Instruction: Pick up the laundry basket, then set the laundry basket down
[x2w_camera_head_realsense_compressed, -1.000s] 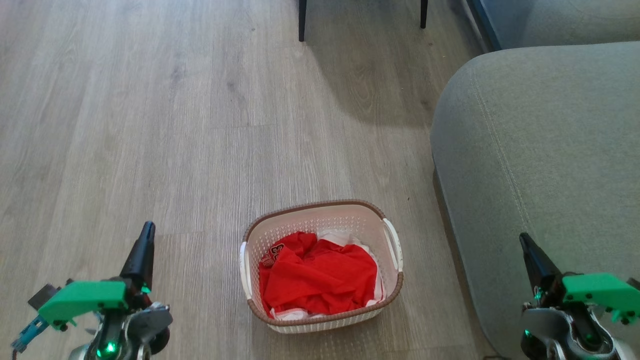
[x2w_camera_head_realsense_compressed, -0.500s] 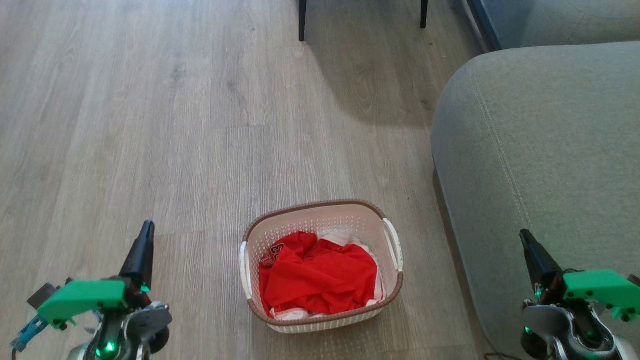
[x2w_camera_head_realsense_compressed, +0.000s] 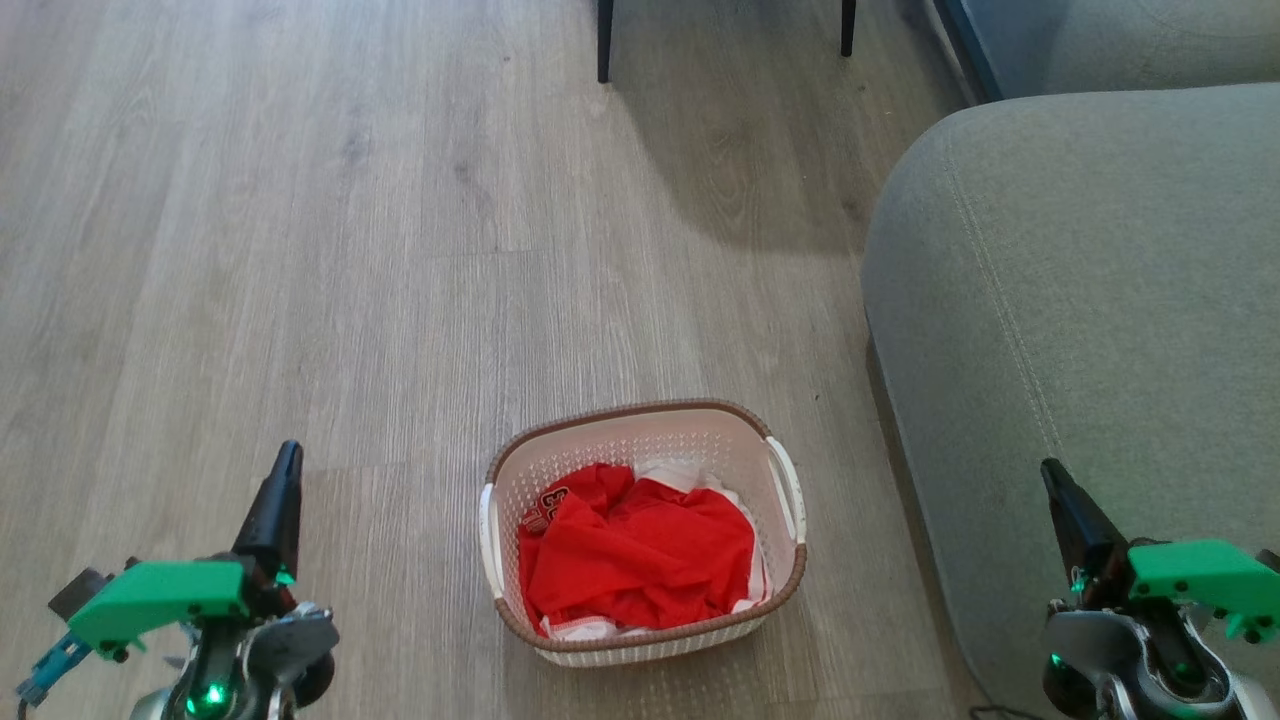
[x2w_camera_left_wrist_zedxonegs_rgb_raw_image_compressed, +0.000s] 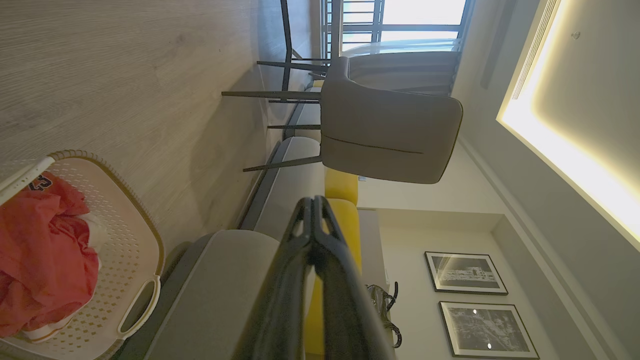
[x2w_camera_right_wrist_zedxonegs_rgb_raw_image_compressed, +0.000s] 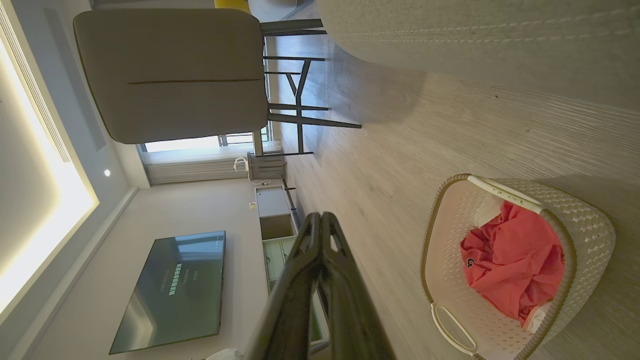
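The laundry basket (x2w_camera_head_realsense_compressed: 700, 425) stands on the wooden floor, low in the head view's middle: cream-white, perforated, brown rim, white side handles, with red and white clothes inside. It also lies at the lower left of the left wrist view (x2w_camera_left_wrist_zedxonegs_rgb_raw_image_compressed: 135, 235) and the lower right of the right wrist view (x2w_camera_right_wrist_zedxonegs_rgb_raw_image_compressed: 585, 235). My left gripper (x2w_camera_head_realsense_compressed: 290, 452) is shut, well left of the basket and apart from it. My right gripper (x2w_camera_head_realsense_compressed: 1048, 468) is shut too, to the basket's right, in front of the sofa. In each wrist view the fingers (x2w_camera_left_wrist_zedxonegs_rgb_raw_image_compressed: 314, 202) (x2w_camera_right_wrist_zedxonegs_rgb_raw_image_compressed: 320, 217) meet with nothing between them.
A grey sofa (x2w_camera_head_realsense_compressed: 1090, 300) fills the right side, close to the basket. Dark chair legs (x2w_camera_head_realsense_compressed: 604, 40) stand at the far top; the grey chair (x2w_camera_left_wrist_zedxonegs_rgb_raw_image_compressed: 390, 130) shows in both wrist views. Open wooden floor (x2w_camera_head_realsense_compressed: 350, 250) stretches ahead and to the left.
My left gripper has slipped slightly left and down. The right gripper has hardly moved. The basket has not moved.
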